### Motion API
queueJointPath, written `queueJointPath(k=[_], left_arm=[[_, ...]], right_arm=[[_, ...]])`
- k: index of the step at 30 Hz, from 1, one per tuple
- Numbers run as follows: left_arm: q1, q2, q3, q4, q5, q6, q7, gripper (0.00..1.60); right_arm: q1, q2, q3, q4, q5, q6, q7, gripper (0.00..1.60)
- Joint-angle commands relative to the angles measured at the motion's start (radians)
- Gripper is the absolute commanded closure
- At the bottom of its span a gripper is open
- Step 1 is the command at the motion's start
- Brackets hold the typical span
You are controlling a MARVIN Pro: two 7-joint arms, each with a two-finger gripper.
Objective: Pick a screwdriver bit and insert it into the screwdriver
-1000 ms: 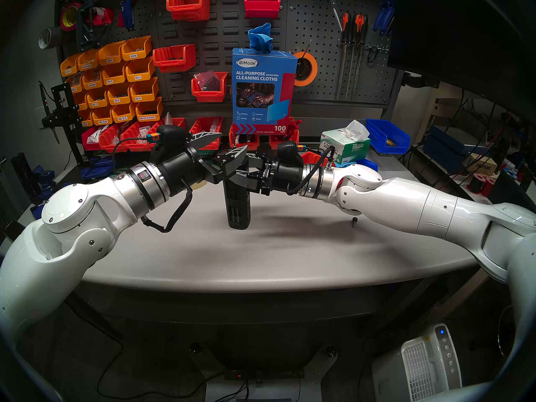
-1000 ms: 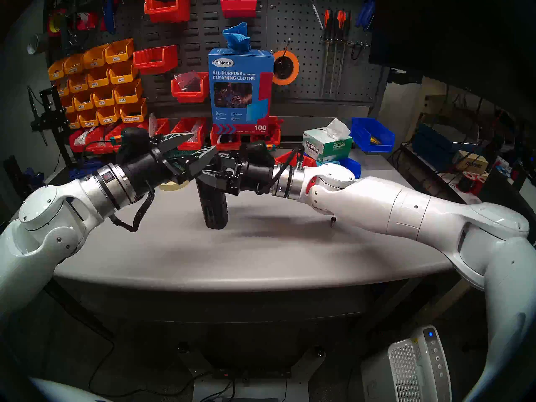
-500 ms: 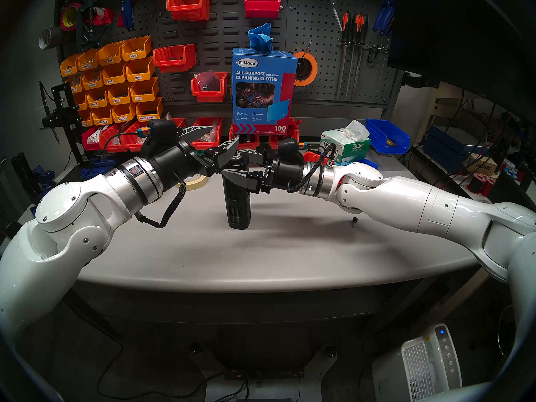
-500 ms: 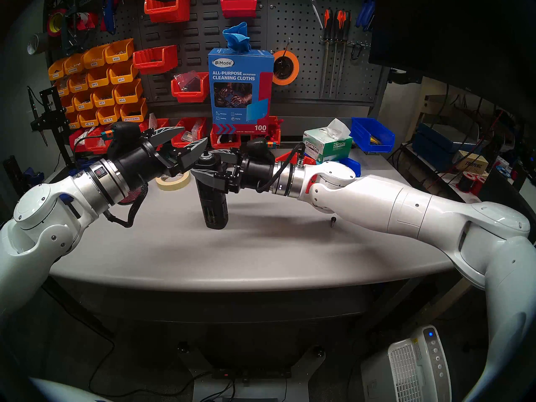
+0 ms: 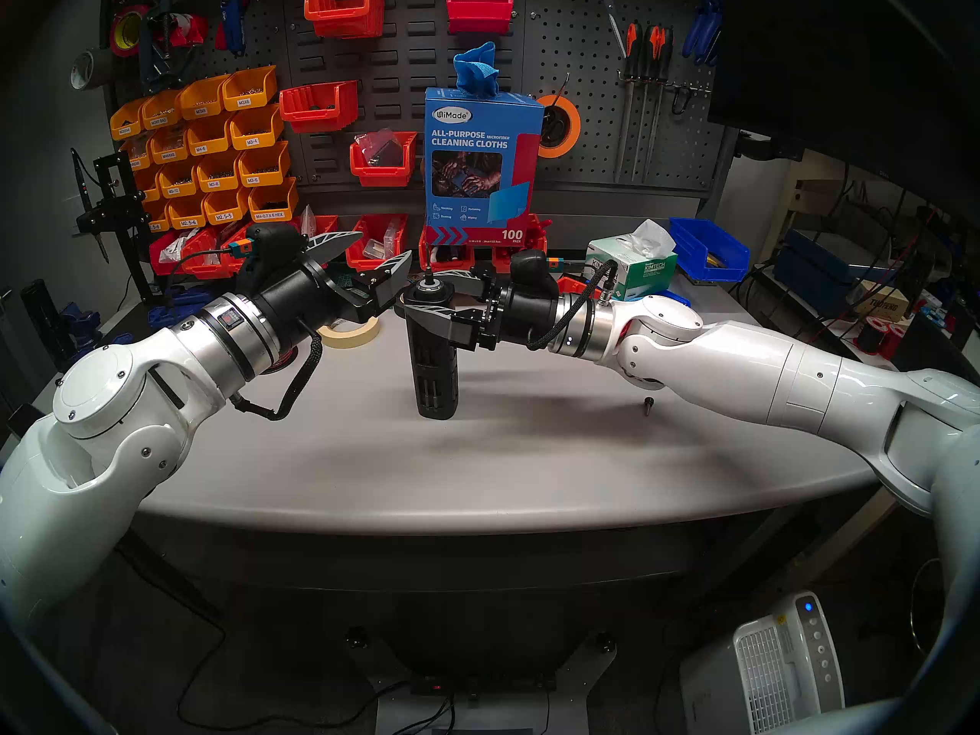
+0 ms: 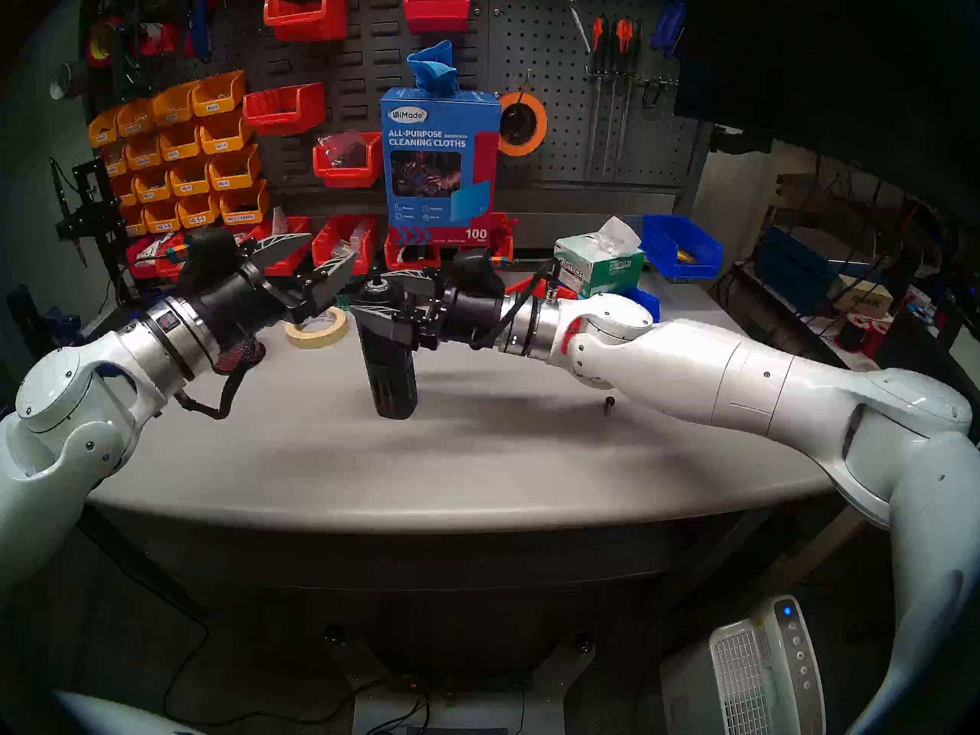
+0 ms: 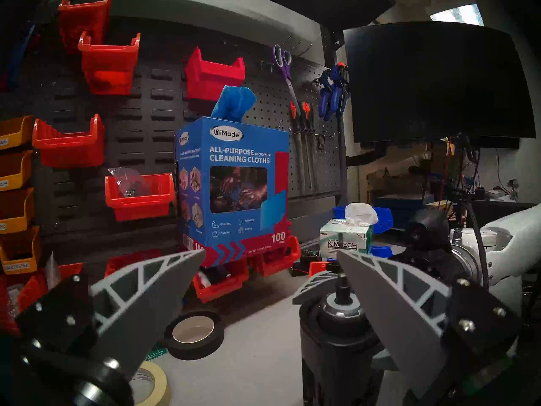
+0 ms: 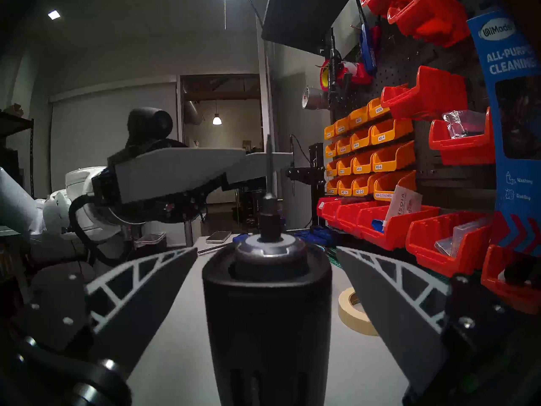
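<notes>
While the screwdriver [image 5: 435, 347] is standing upright on the table [image 5: 477, 463] with the screwdriver bit [image 8: 269, 165] rising from its top socket, the right gripper [image 8: 266, 282] is straddling it wide, untouching, and the left gripper [image 7: 270, 282] is gaping empty beside it.

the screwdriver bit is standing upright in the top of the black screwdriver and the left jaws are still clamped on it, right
Not quite. The screwdriver bit does stand upright in the top of the black screwdriver, but the left gripper is not clamped on it: the head stereo left view shows its jaws open and off to the side.
</notes>
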Motion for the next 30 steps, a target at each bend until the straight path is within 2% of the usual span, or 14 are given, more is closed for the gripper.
queueJointPath(k=[1,7,17,24,30], left_arm=[[0.048,-0.036,-0.077,-0.033,0.017,-0.03,0.003,0.0],[0.11,-0.059,-0.112,-0.041,0.084,-0.033,0.039,0.0],[0.179,-0.094,-0.126,-0.032,0.154,-0.051,0.056,0.0],[0.196,-0.113,-0.121,-0.033,0.185,-0.064,0.075,0.0],[0.233,-0.143,-0.118,-0.03,0.262,-0.088,0.125,0.0]], right_arm=[[0.042,-0.001,0.042,-0.019,0.011,-0.014,-0.001,0.0],[0.042,0.011,0.07,-0.034,0.027,-0.046,-0.012,0.0],[0.039,0.051,0.102,-0.08,0.052,-0.077,-0.009,0.0],[0.027,0.08,0.135,-0.097,0.071,-0.136,-0.067,0.0],[0.014,0.12,0.156,-0.103,0.088,-0.189,-0.113,0.0]])
